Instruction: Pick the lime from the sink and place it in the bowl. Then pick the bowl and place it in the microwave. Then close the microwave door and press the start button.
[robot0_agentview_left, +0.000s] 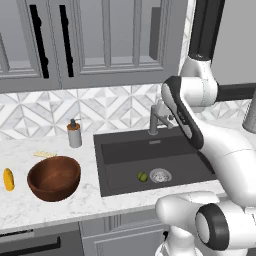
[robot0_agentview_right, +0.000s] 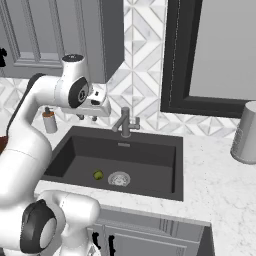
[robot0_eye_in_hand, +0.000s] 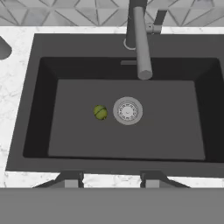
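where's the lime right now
The lime lies on the floor of the sink, just left of the round drain in the hand view, apart from it.

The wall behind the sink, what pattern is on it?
Grey and white geometric triangle tiles on the wall behind the sink, clearest in the left base view.

Kitchen, dark sink (robot0_agentview_left: 120, 145) with faucet (robot0_agentview_left: 156, 119), marble counter (robot0_agentview_left: 60, 205), cabinets (robot0_agentview_left: 100, 40)
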